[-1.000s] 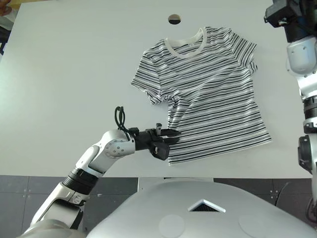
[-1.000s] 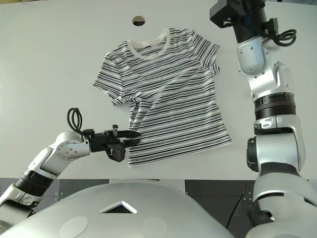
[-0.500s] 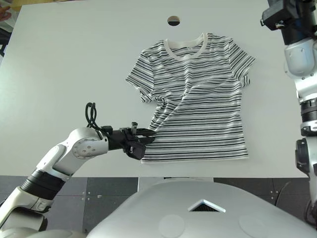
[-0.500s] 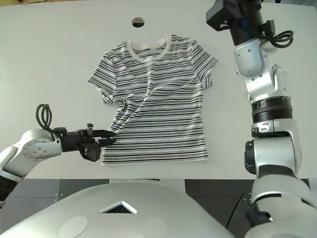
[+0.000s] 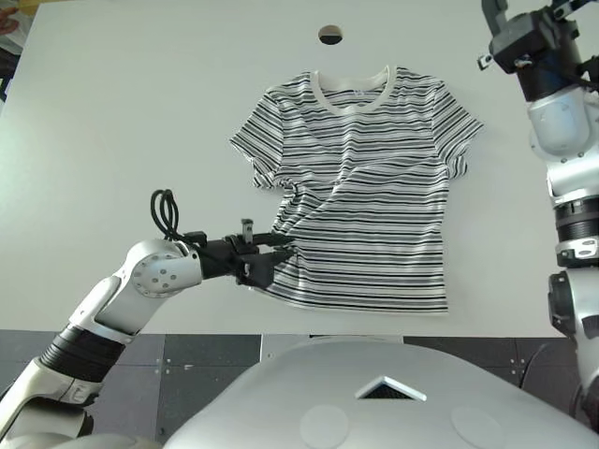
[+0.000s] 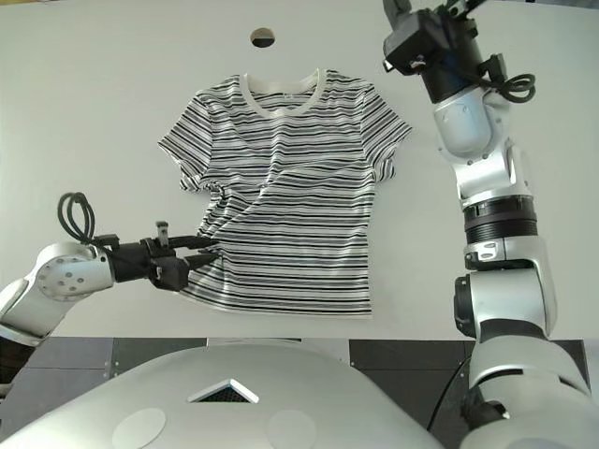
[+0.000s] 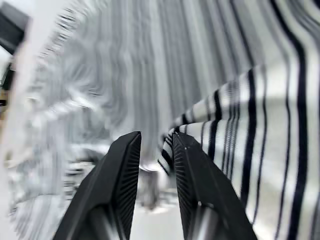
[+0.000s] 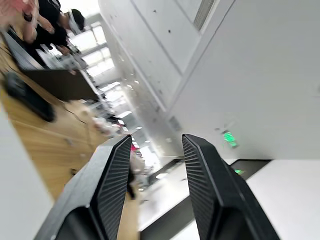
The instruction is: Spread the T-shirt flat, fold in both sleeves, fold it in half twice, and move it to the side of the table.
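Observation:
A black-and-white striped T-shirt [image 5: 370, 187] lies face up on the white table [image 5: 131, 122], collar toward the far side, both sleeves spread out. Wrinkles gather below its left sleeve. My left gripper [image 5: 279, 254] is at the shirt's near left hem corner, shut on the fabric and holding it slightly off the table. In the left wrist view the striped hem [image 7: 210, 135] sits pinched between the fingers [image 7: 125, 170]. My right gripper [image 8: 156, 139] is raised high beyond the shirt's right sleeve, open, with nothing between its fingers and pointing away from the table.
A dark round hole [image 5: 329, 36] lies in the tabletop just beyond the collar. The table's near edge runs close below the shirt's hem. Bare tabletop stretches wide to the left of the shirt.
My left gripper has dragged the hem corner leftward, and the whole shirt has slid left and straightened. The right arm has shifted slightly left, still raised.

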`<state>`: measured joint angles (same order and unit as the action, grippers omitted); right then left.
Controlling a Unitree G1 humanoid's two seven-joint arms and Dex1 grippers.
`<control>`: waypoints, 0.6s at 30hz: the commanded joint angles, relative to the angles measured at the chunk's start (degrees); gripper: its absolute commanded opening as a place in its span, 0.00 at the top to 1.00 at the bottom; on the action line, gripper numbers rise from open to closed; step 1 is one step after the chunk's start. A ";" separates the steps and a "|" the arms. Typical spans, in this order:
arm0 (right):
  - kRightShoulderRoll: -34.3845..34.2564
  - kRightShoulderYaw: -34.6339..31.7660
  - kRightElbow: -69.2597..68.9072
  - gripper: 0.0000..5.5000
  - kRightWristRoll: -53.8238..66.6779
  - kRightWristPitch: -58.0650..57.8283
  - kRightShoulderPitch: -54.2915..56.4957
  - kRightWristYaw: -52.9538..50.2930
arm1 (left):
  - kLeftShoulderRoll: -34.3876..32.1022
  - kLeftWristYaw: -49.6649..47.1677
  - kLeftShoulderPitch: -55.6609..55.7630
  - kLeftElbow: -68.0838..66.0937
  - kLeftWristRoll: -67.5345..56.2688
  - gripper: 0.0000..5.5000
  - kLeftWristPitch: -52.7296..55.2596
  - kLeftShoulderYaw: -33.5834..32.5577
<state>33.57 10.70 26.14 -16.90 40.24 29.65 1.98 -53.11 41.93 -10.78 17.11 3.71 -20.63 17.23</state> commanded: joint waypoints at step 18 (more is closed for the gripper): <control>-1.48 -3.83 -4.93 0.65 1.21 -0.26 -4.04 6.15 | 23.40 -11.27 12.63 -22.79 -30.12 0.62 44.46 -20.57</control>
<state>32.08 7.50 21.70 -15.14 39.81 25.91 7.59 -30.98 32.29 -0.98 -2.29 -26.40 21.19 -1.91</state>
